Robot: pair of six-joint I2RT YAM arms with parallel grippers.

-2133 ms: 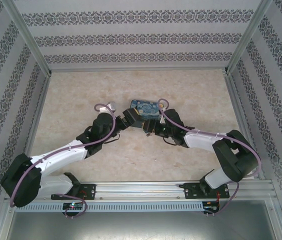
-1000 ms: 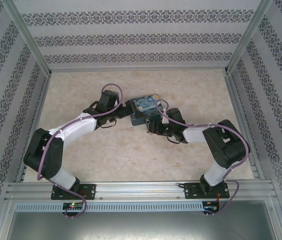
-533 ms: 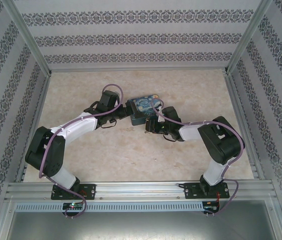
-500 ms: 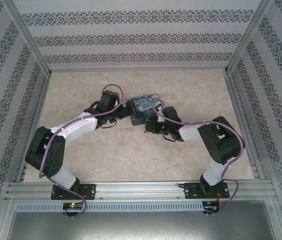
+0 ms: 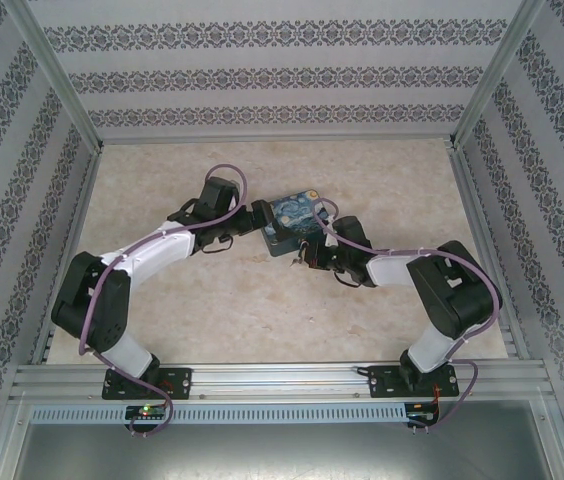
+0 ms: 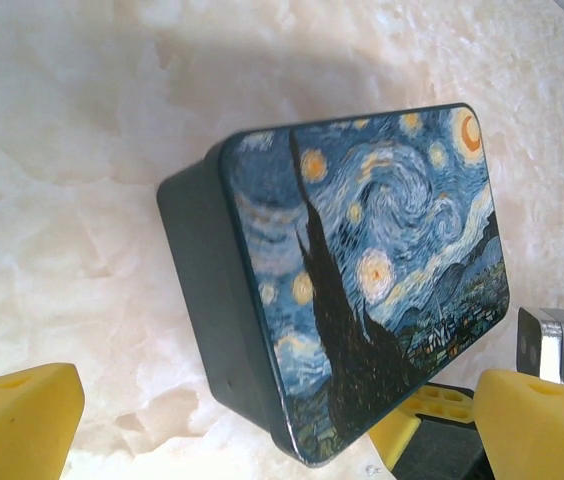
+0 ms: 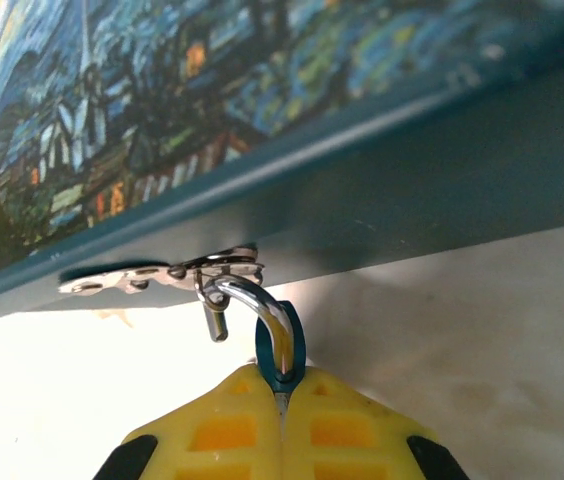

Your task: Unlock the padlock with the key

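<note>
From above, my left gripper (image 5: pixel 255 222) is just beside the starry-night box (image 5: pixel 297 213), and my right gripper (image 5: pixel 302 256) is at its near side. At the left wrist, my fingers (image 6: pixel 17 415) stand wide apart and hold nothing. At the right wrist, my pads (image 7: pixel 212 430) are pressed together on the teal padlock (image 7: pixel 282 352), which hangs from the box's hasp (image 7: pixel 162 275).

A cream, marble-patterned tabletop (image 5: pixel 212 310) lies in bright, even light. 3 white wallpapered walls with grey floral bands enclose it: the back wall (image 5: pixel 282 75), left wall (image 5: pixel 7 150) and right wall (image 5: pixel 557 150). A slanted aluminium post (image 5: pixel 54 75) marks the back-left corner. A ribbed aluminium rail (image 5: pixel 282 378) runs along the near edge.
</note>
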